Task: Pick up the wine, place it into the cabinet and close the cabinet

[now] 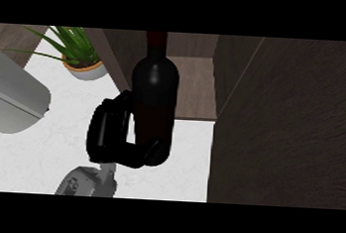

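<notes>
At the far left of the frame a large pale grey appliance (12, 97) with a smooth rounded corner juts in, cut off by the left edge. Just right of it, in the upper left, a potted plant (80, 59) stands on the white countertop (35, 151): long, narrow green leaves fan out of a small round cream pot. The counter surface is matt white with a faint marbled mottling, and its widest bare stretch lies in the lower left, between the appliance and the arm.

From the lower edge a grey forearm (84, 182) rises into the left hand (113, 135), black and glossy. Its fingers curl round the lower body of the wine bottle (155, 88), the thumb wrapping the near side, so the base of the bottle is partly hidden. The bottle is dark, almost black glass with a dull sheen, cylindrical, with rounded shoulders narrowing to a dark red neck that runs to the top of the picture.

Behind the bottle, at upper centre, the cabinet opening (196, 87) shows a brown wood-grain shelf whose front edge ends just right of the bottle's body. The right half of the frame is filled by the cabinet door (285, 124), a flat dark brown panel with fine grain; its long left edge stands close to the bottle, leaving only a narrow strip of white counter between them.

The right hand shows nowhere.
</notes>
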### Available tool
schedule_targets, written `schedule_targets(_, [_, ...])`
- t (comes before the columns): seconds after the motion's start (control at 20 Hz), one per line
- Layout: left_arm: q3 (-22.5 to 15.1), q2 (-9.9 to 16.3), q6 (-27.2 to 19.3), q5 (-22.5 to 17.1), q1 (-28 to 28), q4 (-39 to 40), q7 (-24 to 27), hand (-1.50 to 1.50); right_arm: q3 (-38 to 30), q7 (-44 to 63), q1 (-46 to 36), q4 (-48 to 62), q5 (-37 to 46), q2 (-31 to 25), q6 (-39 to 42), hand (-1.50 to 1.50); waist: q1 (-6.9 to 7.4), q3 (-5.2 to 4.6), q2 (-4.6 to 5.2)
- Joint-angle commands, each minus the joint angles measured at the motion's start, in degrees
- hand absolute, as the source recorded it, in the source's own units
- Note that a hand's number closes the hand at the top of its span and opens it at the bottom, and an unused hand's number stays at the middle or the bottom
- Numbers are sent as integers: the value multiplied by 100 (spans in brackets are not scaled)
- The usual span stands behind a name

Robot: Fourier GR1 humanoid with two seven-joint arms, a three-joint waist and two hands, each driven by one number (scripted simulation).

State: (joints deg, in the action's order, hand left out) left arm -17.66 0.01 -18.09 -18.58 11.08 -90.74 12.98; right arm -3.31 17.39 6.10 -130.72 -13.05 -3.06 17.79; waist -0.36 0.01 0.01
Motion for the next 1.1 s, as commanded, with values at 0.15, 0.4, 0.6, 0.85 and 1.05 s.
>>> schedule_targets(0.15, [-184, -1, -720, 258, 1223, 1151, -45, 150, -106, 408, -198, -217, -272, -104, -110, -150, -20, -1, 1])
schedule_targets(0.4, [-551, -1, -930, -82, 1385, 2065, 659, 150, -121, 230, -121, -169, -165, -49, -81, -150, -30, -2, 5])
schedule_targets(0.6, [-979, -1, -1349, -750, 1614, 2318, 852, 150, -41, 312, -199, -89, -63, -80, -72, -150, -29, -3, 5])
schedule_targets(0.85, [-1235, -1, -1630, -1162, 1661, 2893, 1390, 150, -96, -185, -49, 235, 11, -6, 125, -150, -49, -2, 11])
schedule_targets(1.05, [-794, -1, -1084, -1152, 1512, 3148, 1467, 150, 33, 4, 249, -225, 69, 81, 41, -150, -30, -2, 4])
